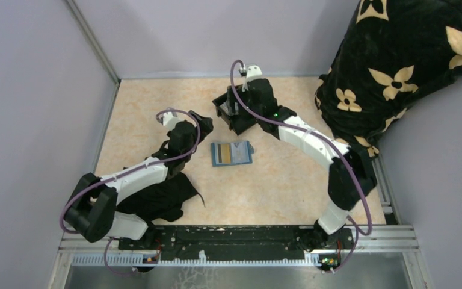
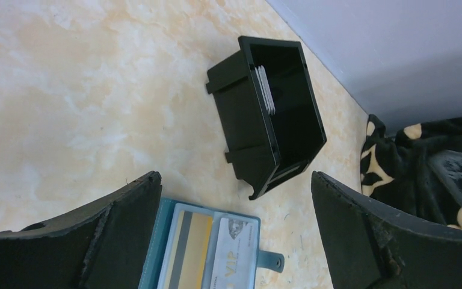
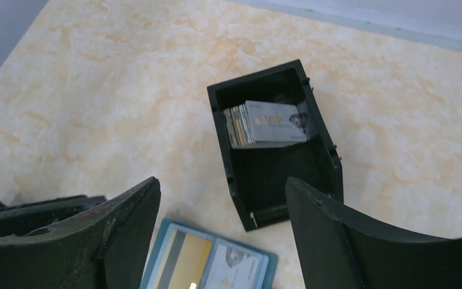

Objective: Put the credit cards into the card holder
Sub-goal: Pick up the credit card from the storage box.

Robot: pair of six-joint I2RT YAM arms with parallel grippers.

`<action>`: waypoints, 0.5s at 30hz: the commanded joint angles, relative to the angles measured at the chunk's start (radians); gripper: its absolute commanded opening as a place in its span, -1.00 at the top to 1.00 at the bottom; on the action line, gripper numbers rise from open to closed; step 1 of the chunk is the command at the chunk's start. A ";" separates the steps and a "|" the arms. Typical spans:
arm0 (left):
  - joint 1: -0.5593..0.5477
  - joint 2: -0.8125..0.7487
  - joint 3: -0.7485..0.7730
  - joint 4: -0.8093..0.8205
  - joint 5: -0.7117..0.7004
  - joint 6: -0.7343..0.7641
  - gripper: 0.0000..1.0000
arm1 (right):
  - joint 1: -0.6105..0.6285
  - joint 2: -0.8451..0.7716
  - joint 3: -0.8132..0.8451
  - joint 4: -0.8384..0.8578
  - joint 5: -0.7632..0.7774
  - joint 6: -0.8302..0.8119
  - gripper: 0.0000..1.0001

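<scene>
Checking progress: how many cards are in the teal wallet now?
2. A tan-yellow card and a silver card lie side by side in the open teal wallet. A stack of cards stands in the black tray; any tucked under the two would be hidden.

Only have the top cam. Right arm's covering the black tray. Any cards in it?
Observer: Yes. The right wrist view shows a stack of cards standing on edge in the tray.
Operator: Which cards are in the wallet?
Observer: The left wrist view shows the wallet lying open, with a yellow card and a grey VIP card side by side in it.
Operator: End effectors holding anything?
Observer: No. Both the left end effector and the right end effector are open, with nothing between the fingers.
</scene>
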 commanded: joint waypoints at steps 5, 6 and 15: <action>0.077 0.061 0.017 0.099 0.098 -0.004 -0.99 | -0.030 0.272 0.337 -0.099 -0.087 -0.090 -0.74; 0.079 0.068 0.024 0.096 0.100 0.005 -0.96 | -0.040 0.305 0.378 -0.127 -0.100 -0.088 -0.76; 0.096 0.144 0.111 0.039 0.121 0.047 -0.98 | -0.104 0.495 0.597 -0.294 -0.204 -0.092 -0.62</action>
